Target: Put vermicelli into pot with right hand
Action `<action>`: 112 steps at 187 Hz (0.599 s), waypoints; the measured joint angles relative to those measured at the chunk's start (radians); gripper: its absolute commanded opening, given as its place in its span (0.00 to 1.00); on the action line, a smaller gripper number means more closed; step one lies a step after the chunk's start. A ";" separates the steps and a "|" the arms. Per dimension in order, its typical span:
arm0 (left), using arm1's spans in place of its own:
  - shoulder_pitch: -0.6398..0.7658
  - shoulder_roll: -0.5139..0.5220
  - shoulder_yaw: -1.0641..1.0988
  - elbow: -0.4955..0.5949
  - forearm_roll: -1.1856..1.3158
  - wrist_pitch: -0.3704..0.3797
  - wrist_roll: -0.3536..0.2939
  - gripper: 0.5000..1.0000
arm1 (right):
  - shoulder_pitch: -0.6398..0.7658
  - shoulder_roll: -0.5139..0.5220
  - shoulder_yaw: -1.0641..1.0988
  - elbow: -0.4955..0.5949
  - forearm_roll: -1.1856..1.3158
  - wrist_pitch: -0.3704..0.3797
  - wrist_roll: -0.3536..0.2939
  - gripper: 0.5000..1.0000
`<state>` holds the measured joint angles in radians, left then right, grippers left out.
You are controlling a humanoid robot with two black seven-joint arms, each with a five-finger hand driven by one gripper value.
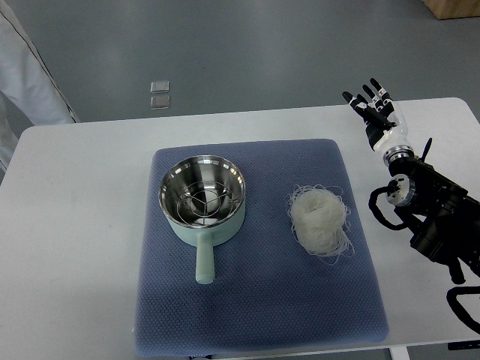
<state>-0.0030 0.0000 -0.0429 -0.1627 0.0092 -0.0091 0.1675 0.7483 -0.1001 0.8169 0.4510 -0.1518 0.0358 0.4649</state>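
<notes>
A nest of white vermicelli (320, 218) lies on the right part of a blue mat (255, 300). A pale green pot (203, 199) with a steel inside and a wire rack stands on the mat's left part, its handle pointing toward the near edge. My right hand (373, 105) is raised over the table's far right, fingers spread and empty, well beyond and to the right of the vermicelli. The left arm does not show.
The white table (75, 225) carries the mat. A person's white sleeve (30, 82) shows at the far left edge. Two small square plates (159, 94) lie on the grey floor beyond the table.
</notes>
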 measured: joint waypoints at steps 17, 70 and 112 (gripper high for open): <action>0.000 0.000 0.000 0.000 0.000 0.000 0.000 1.00 | 0.000 -0.006 0.000 0.000 0.000 -0.001 0.000 0.86; -0.005 0.000 0.001 0.000 0.000 0.000 0.000 1.00 | 0.000 -0.010 -0.002 0.000 0.000 -0.002 0.000 0.86; -0.006 0.000 0.000 0.000 0.000 0.000 0.000 1.00 | 0.000 -0.019 -0.002 0.001 0.000 -0.002 0.000 0.86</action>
<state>-0.0091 0.0000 -0.0429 -0.1627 0.0092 -0.0091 0.1674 0.7487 -0.1187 0.8147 0.4522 -0.1518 0.0338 0.4652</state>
